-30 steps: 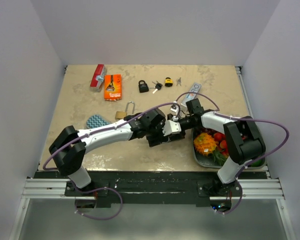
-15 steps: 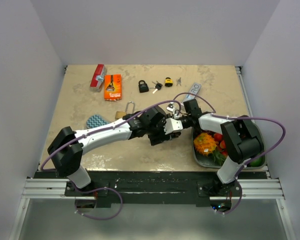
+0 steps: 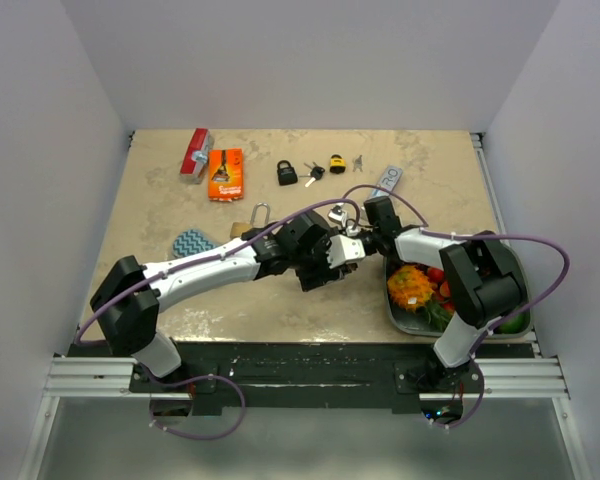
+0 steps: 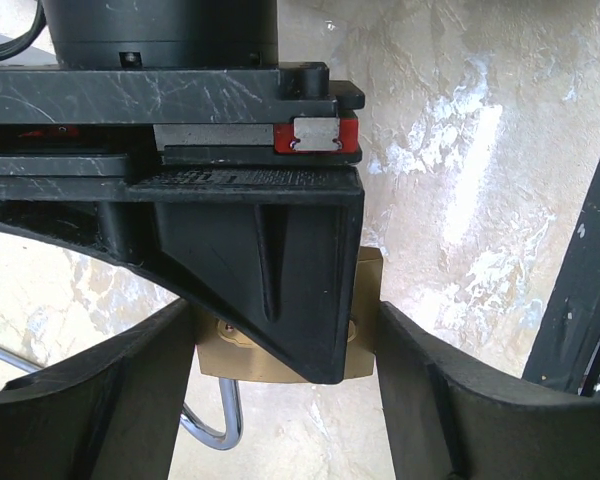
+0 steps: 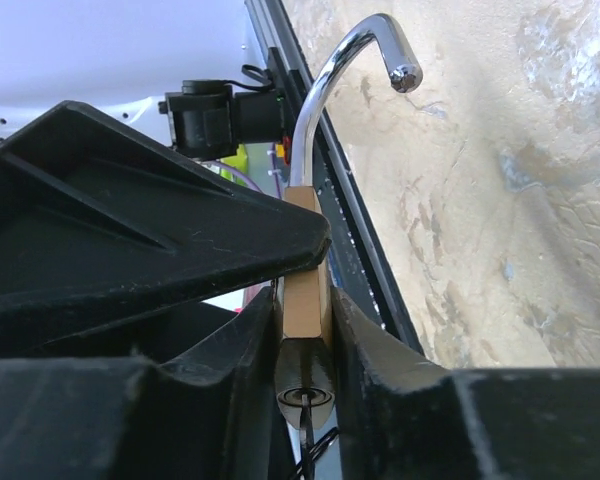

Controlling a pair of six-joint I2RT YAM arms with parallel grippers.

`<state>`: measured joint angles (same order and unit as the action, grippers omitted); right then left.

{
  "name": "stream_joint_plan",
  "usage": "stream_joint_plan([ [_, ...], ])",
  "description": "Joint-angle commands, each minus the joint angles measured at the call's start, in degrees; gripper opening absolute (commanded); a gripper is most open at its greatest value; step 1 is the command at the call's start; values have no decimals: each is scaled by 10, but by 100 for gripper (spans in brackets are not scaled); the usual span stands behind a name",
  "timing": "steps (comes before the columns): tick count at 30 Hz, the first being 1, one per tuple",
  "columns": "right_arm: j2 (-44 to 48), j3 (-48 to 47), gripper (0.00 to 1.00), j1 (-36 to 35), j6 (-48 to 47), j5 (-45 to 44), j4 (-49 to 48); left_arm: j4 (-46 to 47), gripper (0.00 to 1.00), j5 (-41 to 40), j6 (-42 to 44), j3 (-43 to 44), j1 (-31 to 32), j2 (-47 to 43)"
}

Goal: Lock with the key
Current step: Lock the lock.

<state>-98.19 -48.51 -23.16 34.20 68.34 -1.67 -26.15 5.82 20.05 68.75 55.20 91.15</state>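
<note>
A brass padlock (image 4: 242, 362) hangs above the table between both grippers. My left gripper (image 4: 285, 410) is shut on its narrow sides. My right gripper (image 5: 305, 300) is shut on its flat faces, and one right finger (image 4: 270, 250) covers most of the body in the left wrist view. The chrome shackle (image 5: 352, 55) stands open, its free end out of the body. A thin key (image 5: 308, 425) sticks out of the keyhole in the lock's underside, with a ring on it. In the top view the two grippers meet at the padlock (image 3: 346, 222), mid-table.
On the table lie a second brass padlock (image 3: 256, 222), a blue sponge (image 3: 192, 242), an orange pack (image 3: 225, 173), a red item (image 3: 196, 152), a black padlock (image 3: 287, 172) with keys (image 3: 313, 171), and a yellow-black padlock (image 3: 337, 163). A metal tray (image 3: 395, 312) of vegetables sits right.
My right gripper has closed from wide open onto the padlock's faces. Both grippers and the padlock have risen slightly higher above the table. The left grip is unchanged.
</note>
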Motion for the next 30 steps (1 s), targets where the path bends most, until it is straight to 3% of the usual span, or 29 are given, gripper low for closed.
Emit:
stream_joint_plan([
  [1, 25, 7, 26, -3, 10, 17, -17, 57, 0, 2, -7, 3, 3, -46],
  [3, 28, 10, 19, -2, 10, 20, -17, 55, 0, -4, -5, -3, 3, -48],
  [5, 33, 11, 4, -3, 9, 22, -18, 53, 0, -6, -5, -7, 3, -48],
  [7, 34, 11, 0, -3, 9, 23, -18, 51, 4, -12, -5, -6, 3, -48],
  [8, 38, 11, 0, -2, 9, 23, -17, 46, 22, -17, -8, -1, 2, -46],
  [10, 43, 11, 0, -1, 7, 23, -16, 34, 46, -22, -16, 7, 2, -45],
  [11, 47, 6, 0, -1, 2, 22, -10, 16, 63, -7, -15, 15, 0, -48],
  [14, 62, -4, 0, 4, -9, 20, 2, -2, 98, 57, -13, 10, -24, -79],
  [24, 116, -55, 0, 32, -87, 43, 80, -72, 99, 266, 17, 9, -188, -191],
  [30, 167, -89, 0, 31, -105, 73, 46, 4, 98, 320, 98, -69, -226, -282],
])
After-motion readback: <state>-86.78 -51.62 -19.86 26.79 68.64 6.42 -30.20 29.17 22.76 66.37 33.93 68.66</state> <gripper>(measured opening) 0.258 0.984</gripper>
